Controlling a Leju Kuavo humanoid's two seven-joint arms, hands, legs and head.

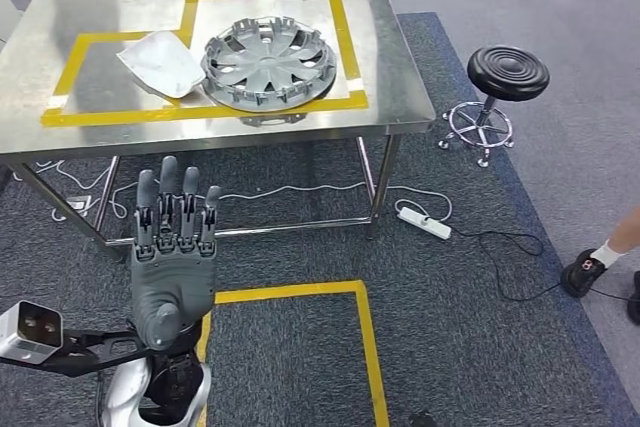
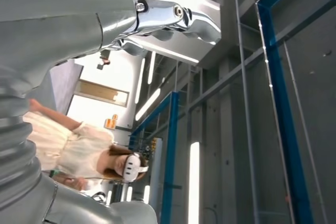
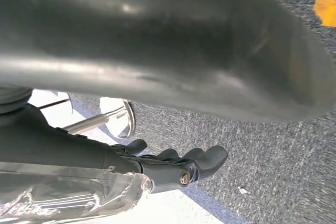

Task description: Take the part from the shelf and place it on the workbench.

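Note:
A grey wheel cover [image 1: 268,62] lies on the steel workbench [image 1: 392,67] inside a yellow taped outline. A white curved part [image 1: 161,62] lies just left of it, touching its rim. My left hand [image 1: 172,247] is raised in front of the bench's near edge with its fingers straight up and apart, holding nothing. The left wrist view shows the same hand [image 2: 59,19] against the ceiling. My right hand [image 3: 178,163] hangs over the carpet, dark fingers stretched out, and only background shows between them and the thick grey thumb.
A black stool [image 1: 507,72] stands right of the bench, with a power strip [image 1: 425,222] and cables on the carpet below. A person's foot [image 1: 585,272] is at the right edge. Yellow floor tape [image 1: 362,317] marks a square. A person wearing a headset [image 2: 79,150] stands by blue shelf frames [image 2: 285,129].

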